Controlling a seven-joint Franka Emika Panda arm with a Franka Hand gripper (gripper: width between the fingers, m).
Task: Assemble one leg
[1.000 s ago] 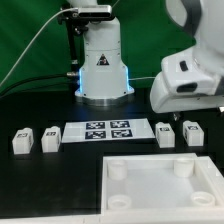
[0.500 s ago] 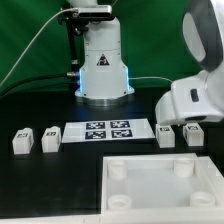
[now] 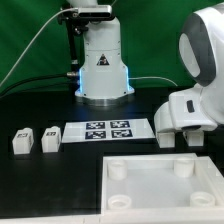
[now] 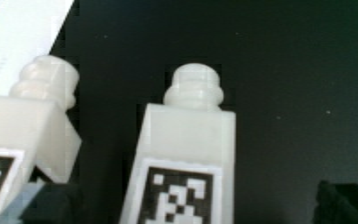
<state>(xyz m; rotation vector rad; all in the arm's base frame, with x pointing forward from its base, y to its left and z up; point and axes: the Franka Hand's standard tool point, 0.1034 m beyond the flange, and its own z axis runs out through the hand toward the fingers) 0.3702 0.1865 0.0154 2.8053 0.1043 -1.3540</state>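
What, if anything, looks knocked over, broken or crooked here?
Nothing stands out. At the exterior view's left, two legs sit side by side; the marker board lies flat; the square tray piece looks whole. The wrist view shows two more legs parallel, pegs unbroken.

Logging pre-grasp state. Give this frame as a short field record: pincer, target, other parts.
pincer: open, fingers either side of the target, gaps visible
target: small white plastic cuboid leg, black-and-white tag, rounded peg on its end
neighbour: second leg lying alongside
spare legs: two legs at the exterior view's left
marker board: flat on the table
large white square piece: round corner sockets, unfilled
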